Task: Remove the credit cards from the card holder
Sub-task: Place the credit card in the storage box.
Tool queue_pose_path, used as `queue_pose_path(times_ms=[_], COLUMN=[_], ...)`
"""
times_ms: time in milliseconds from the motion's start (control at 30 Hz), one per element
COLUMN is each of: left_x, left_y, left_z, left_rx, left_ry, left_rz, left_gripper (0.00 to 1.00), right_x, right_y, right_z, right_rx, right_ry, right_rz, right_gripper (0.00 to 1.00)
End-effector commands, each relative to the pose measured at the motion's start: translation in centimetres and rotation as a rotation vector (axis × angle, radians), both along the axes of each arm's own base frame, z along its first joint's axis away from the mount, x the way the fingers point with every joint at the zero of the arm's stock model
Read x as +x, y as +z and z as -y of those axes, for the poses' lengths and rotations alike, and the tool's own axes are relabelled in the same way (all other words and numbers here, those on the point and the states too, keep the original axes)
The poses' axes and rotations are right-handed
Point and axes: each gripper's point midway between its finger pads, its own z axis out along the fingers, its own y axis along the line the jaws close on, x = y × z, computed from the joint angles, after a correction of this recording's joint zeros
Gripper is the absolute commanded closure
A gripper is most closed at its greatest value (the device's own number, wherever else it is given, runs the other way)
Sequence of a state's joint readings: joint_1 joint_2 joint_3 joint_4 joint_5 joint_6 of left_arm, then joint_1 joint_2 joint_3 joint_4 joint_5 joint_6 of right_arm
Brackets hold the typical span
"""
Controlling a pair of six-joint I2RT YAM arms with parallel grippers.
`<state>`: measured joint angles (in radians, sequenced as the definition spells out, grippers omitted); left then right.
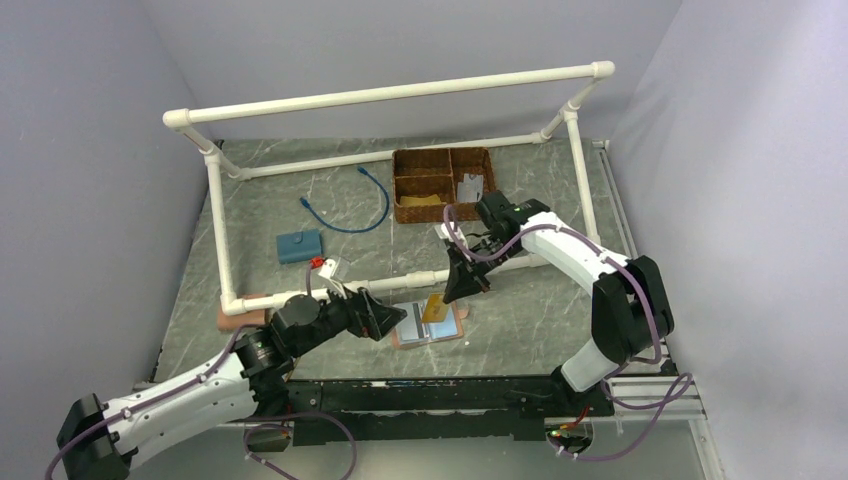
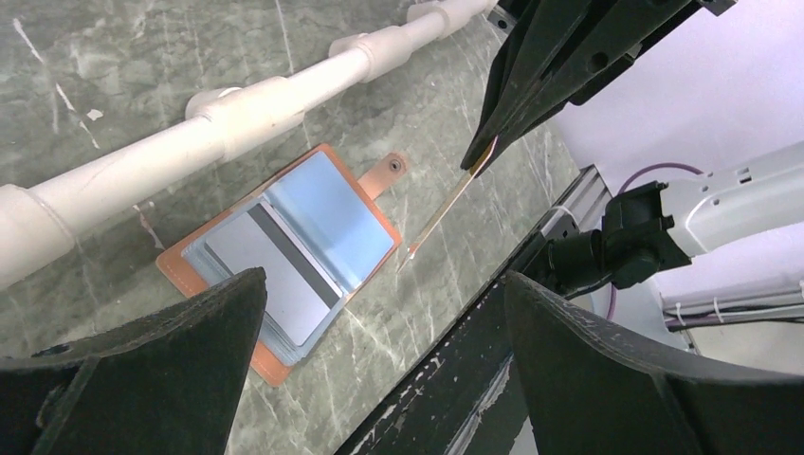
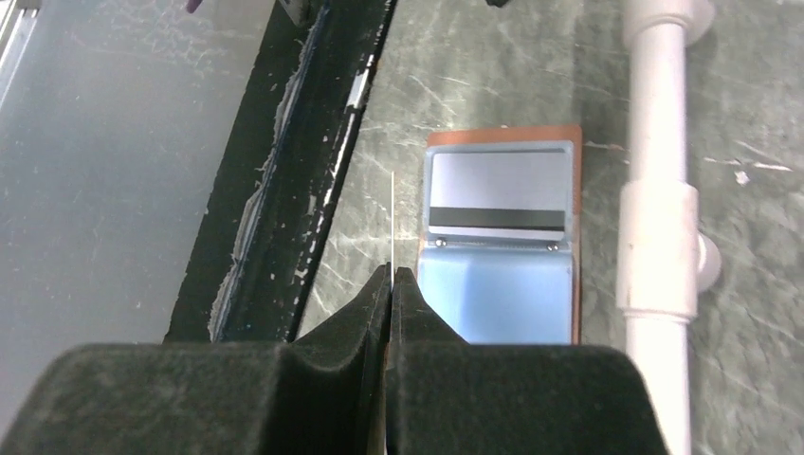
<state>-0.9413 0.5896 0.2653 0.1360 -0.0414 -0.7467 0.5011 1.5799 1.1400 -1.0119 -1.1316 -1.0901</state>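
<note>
My right gripper (image 3: 392,272) pinches a credit card (image 2: 446,210), edge-on and barely visible from its wrist; left gripper (image 2: 384,284) gapes at nine o'clock of the card holder (image 2: 327,204).

Seemingly leather card holder (image 2: 173,269), glossy plastic sleeves (image 2: 327,204)

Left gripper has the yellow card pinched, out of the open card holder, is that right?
No: it is the right gripper that pinches the yellow card, as the left wrist view shows. The left gripper stands open and empty. The card is out of the open card holder, as you say.
</note>
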Motion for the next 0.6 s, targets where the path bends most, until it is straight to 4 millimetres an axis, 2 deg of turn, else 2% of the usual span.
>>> queue_pose_path(times_ms=[0, 200, 367, 467, 567], left_x=[0.6, 0.6, 0.7, 1.0, 0.9], left_y=[-0.2, -0.8, -0.2, -0.9, -1.0], left_z=[-0.7, -0.7, -0.5, -1.0, -1.0], left_rx=[-0.015, -0.018, -0.06, -0.082, -0.077], left_ry=[0.064, 0.075, 0.084, 0.146, 0.139], left_rz=[-0.034, -0.063, -0.077, -0.149, -0.144], left_gripper=[0.01, 0.0, 0.0, 0.01, 0.0], right_x=[1.8, 3.4, 4.9, 5.9, 6.6], right_y=[2.5, 3.3, 3.7, 4.0, 4.2], right_z=[0.1, 1.2, 2.1, 2.7, 3.1], right_rx=[0.071, 0.107, 0.128, 0.138, 0.141], right_ry=[-0.051, -0.131, -0.203, -0.246, -0.283], right_rz=[0.045, 0.038, 0.026, 0.028, 0.018], right_gripper=[1.0, 1.0, 1.0, 1.0, 1.0])
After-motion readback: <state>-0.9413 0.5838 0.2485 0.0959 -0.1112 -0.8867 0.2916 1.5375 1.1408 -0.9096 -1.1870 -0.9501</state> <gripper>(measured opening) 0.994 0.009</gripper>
